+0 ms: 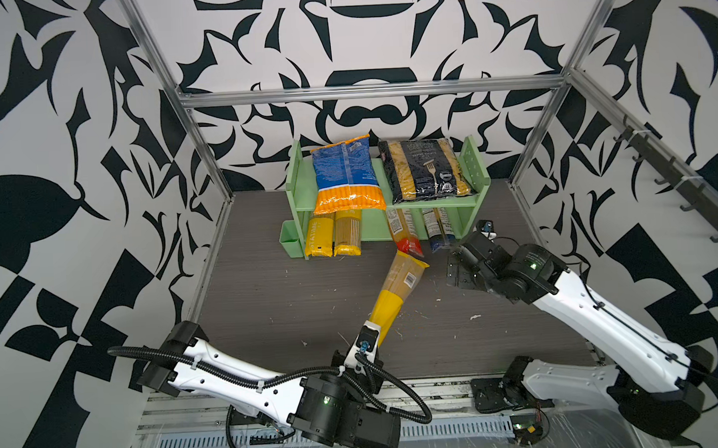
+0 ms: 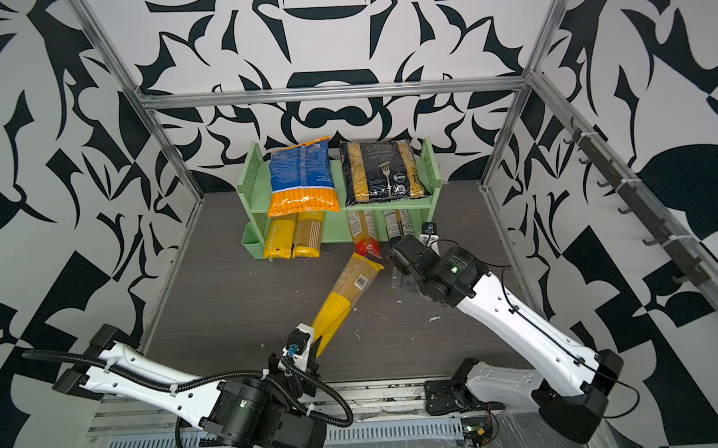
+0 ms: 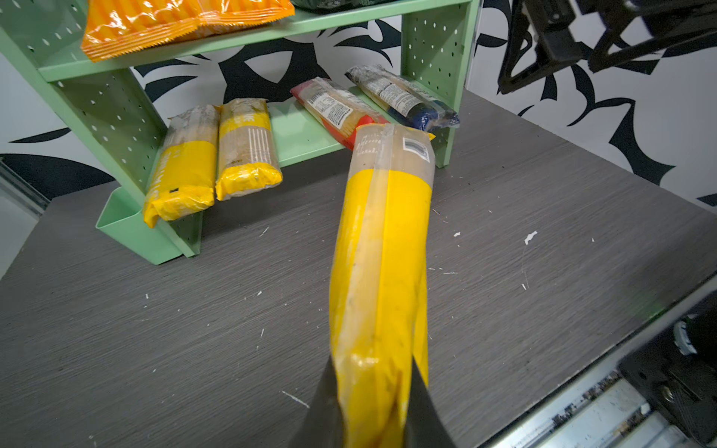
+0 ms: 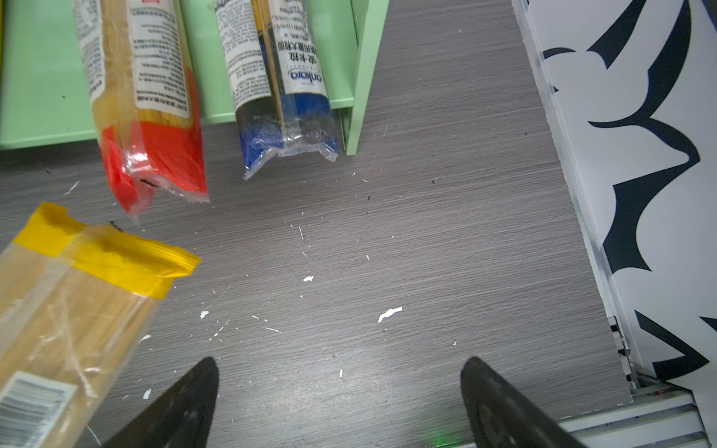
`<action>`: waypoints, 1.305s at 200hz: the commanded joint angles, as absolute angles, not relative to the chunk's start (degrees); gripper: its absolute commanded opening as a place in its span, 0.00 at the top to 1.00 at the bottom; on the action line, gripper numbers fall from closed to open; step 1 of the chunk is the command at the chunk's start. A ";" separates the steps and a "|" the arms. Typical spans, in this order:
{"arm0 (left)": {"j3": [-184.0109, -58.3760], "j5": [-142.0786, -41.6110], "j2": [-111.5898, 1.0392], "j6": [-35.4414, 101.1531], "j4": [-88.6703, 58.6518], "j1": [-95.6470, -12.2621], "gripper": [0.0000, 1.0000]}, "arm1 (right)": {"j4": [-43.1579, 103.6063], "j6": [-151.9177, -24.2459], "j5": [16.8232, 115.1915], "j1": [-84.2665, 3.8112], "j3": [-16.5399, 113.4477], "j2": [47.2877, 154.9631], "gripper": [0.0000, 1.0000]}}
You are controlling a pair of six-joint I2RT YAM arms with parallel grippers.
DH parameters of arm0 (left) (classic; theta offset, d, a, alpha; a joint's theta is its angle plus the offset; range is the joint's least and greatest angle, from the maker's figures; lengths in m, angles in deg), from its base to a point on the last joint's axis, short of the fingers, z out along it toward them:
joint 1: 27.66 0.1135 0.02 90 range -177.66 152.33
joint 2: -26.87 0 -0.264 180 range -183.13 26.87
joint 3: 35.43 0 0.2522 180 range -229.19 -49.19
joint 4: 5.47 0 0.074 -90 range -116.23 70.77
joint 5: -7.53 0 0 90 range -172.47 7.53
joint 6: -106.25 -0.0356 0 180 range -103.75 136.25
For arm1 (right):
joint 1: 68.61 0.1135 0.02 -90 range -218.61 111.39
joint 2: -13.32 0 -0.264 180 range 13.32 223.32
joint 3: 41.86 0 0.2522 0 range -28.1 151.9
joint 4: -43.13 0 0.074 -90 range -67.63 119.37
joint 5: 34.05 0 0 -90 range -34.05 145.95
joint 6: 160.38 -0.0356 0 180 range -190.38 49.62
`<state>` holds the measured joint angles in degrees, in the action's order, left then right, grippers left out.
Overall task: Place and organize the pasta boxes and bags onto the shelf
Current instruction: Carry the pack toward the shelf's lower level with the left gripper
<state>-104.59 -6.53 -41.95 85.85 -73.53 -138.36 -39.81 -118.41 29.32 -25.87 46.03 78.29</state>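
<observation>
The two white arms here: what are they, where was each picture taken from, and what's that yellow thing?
They are two robot arms at the near edge of a grey table, each ending in a two-fingered claw. Two pictures look down from overhead on the whole scene; the other two come from small cameras on the arms' wrists. The left claw is shut on the end of a long spaghetti pack, pointing it at the green shelf. On top of the shelf lie a blue-orange bag and a black bag; below lie a yellow pack, a tan pack, a red-ended pack and a blue-ended pack. The right claw is open and empty, near the blue-ended pack.
</observation>
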 commanded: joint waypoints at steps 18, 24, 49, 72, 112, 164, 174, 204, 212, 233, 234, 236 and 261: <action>-107.61 6.16 -37.00 91.02 -79.39 -138.15 1.00 | -38.93 -117.11 29.39 -26.86 48.68 78.79 0.00; -107.48 6.33 -36.41 91.04 -79.54 -138.06 1.00 | -38.77 -117.09 29.48 -27.02 48.72 78.87 0.00; -107.03 7.51 -34.33 91.04 -79.85 -137.89 1.00 | -38.39 -117.01 29.66 -27.30 48.72 79.07 0.00; -106.42 8.21 -32.68 90.96 -79.75 -137.15 1.00 | -38.06 -117.04 29.77 -27.56 48.81 79.48 0.00; -105.54 8.53 -31.10 90.61 -79.70 -134.28 1.00 | -37.26 -116.17 29.94 -28.18 49.76 80.70 0.00; -104.16 9.63 -29.49 90.60 -79.57 -129.16 1.00 | -36.71 -114.55 30.64 -29.33 51.51 83.25 0.00; -103.87 9.70 -28.93 90.60 -79.60 -128.16 1.00 | -36.46 -114.03 30.82 -29.79 51.91 83.70 0.00; -103.94 10.15 -27.73 90.08 -80.22 -125.69 1.00 | -35.91 -112.00 31.85 -32.09 53.19 85.31 0.00; -104.19 10.32 -27.54 89.86 -80.43 -125.13 1.00 | -35.61 -111.39 32.32 -32.82 53.43 85.80 0.00; -104.90 10.31 -27.44 89.73 -80.93 -124.12 1.00 | -34.74 -109.90 33.76 -34.89 54.28 87.19 0.00; -104.95 10.32 -27.44 89.73 -80.93 -124.01 1.00 | -34.72 -109.83 33.83 -35.05 54.31 87.30 0.00; -104.99 10.20 -27.45 89.73 -80.93 -123.98 1.00 | -34.66 -109.62 33.99 -35.17 54.40 87.50 0.00; -105.98 9.64 -28.14 89.56 -80.44 -122.83 1.00 | -32.92 -107.90 35.78 -37.22 55.17 89.24 0.00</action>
